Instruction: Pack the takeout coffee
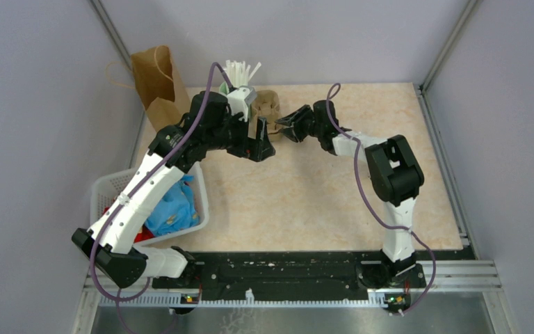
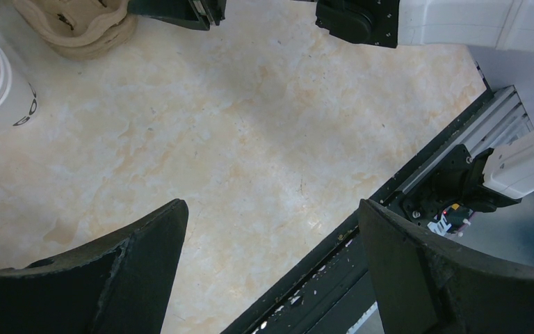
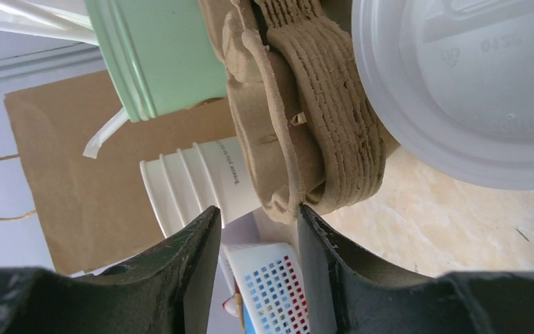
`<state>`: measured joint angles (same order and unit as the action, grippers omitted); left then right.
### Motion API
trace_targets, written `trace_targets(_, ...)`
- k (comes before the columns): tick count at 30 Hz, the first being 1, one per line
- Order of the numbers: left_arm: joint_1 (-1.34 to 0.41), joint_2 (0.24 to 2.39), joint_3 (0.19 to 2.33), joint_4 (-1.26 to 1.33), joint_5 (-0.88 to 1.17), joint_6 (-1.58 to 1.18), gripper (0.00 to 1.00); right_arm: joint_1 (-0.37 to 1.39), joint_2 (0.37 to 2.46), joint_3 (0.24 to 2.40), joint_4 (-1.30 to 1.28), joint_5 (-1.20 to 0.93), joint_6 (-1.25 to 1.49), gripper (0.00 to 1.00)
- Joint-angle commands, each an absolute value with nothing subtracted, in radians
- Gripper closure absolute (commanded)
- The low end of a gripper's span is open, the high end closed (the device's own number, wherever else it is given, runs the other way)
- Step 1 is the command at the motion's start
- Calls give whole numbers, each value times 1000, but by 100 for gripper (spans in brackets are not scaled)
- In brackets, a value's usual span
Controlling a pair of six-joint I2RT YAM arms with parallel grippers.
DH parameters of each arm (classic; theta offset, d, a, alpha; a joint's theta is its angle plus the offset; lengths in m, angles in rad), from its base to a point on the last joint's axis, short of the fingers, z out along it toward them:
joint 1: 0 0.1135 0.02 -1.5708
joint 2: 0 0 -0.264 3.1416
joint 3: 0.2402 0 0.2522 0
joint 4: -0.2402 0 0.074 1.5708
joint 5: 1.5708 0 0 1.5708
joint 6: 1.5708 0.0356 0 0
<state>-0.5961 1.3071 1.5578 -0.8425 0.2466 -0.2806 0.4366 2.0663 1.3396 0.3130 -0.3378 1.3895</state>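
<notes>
right gripper [image 3: 257,209], jaws narrowly apart, noses at the pulp carrier stack [image 3: 320,104]; the takeout coffee [image 3: 459,76], lid showing, stands just beside it. best catch only the top carrier's rim. left gripper [image 2: 271,205] gapes wide, empty.

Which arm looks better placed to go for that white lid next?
Probably right: the right gripper, open, sits close to the white lid beside the pulp tray stack. The left gripper hangs open over bare table.
</notes>
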Motion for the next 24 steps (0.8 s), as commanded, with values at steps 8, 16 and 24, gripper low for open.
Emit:
trace_targets(8,-589,1277,1571,-839,256,-265,2,446,2047,1321,542,-263,1437,52)
trace_targets(16,-586,1275,1571,-836,256,-262,2,446,1997,1305,553,-235,1425,52)
trace_targets(24,-584,1270,1565,-839,259,-259,2,443,2022,1342,367,-236,1345,49)
